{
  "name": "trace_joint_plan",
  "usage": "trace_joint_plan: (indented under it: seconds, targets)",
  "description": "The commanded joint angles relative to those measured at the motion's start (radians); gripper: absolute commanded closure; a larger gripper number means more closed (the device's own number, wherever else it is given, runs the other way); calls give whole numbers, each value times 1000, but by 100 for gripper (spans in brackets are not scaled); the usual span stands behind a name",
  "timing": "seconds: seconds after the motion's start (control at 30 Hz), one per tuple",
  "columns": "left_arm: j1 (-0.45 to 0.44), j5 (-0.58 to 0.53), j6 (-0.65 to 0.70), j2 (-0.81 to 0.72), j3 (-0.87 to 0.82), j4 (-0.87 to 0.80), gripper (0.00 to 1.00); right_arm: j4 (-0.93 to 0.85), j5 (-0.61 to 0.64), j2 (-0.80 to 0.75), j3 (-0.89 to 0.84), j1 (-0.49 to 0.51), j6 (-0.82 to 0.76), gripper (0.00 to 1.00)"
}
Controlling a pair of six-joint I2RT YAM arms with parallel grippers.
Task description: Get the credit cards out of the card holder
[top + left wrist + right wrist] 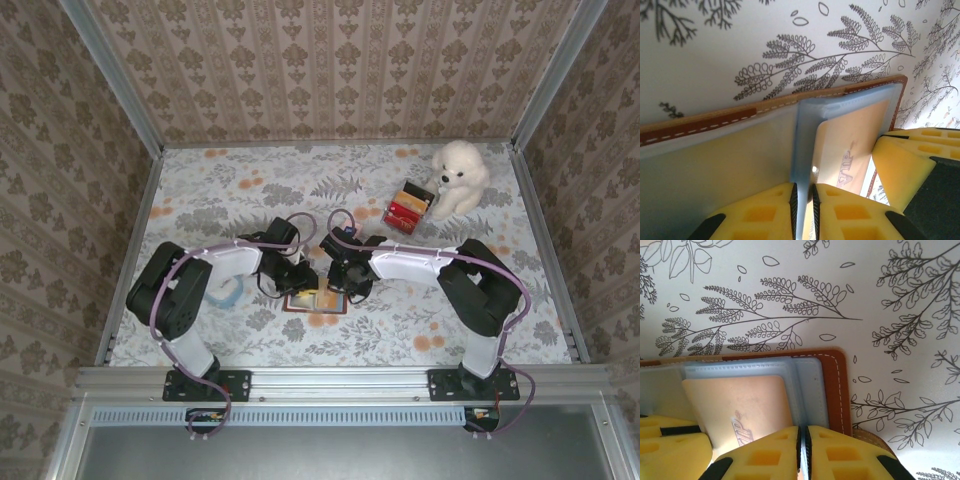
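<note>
- Card holder (312,300), one: lies open at lower centre of the top view, between our two claws, so both can work its pockets.
- Left gripper (804,194), one: is closing on a clear sleeve of the card holder, we judge to steady it.
- Right gripper (802,434), one: nips the neighbouring sleeve's edge (likely to spread that pocket).
- Credit card (737,405), one visible: tucked in its sleeve, not yet out.
- Plush dog (458,178), one: upper right, well apart.

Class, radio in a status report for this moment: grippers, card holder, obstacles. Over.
Left gripper closing on a card holder sleeve, right gripper pinching another. Card inside its sleeve. Plush dog well behind, no obstruction.
</note>
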Motion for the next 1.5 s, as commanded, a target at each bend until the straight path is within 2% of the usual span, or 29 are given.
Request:
trace_joint_plan:
  seconds: [0.0, 0.1, 0.27, 0.5, 0.8, 1.2, 1.47]
  targets:
    - [9, 27, -3, 18, -16, 19, 83, 10, -31, 42, 13, 6, -18, 85]
    - [15, 41, -9, 15, -23, 38, 85, 12, -31, 47, 12, 6, -20, 85]
    - [34, 138, -61, 4, -56, 137, 89, 13, -37, 56, 14, 6, -21, 85]
    - [56, 141, -41, -20, -66, 126, 100, 0, -26, 69, 20, 7, -24, 85]
    - [110, 93, 47, -74, -73, 5, 100, -14, 9, 37, 9, -1, -29, 83]
    - [127, 67, 53, -72, -73, -14, 100, 58, -32, -56, 49, 3, -113, 78]
    - [128, 66, 44, -65, -73, -11, 100, 36, -66, 9, 77, 15, -130, 75]
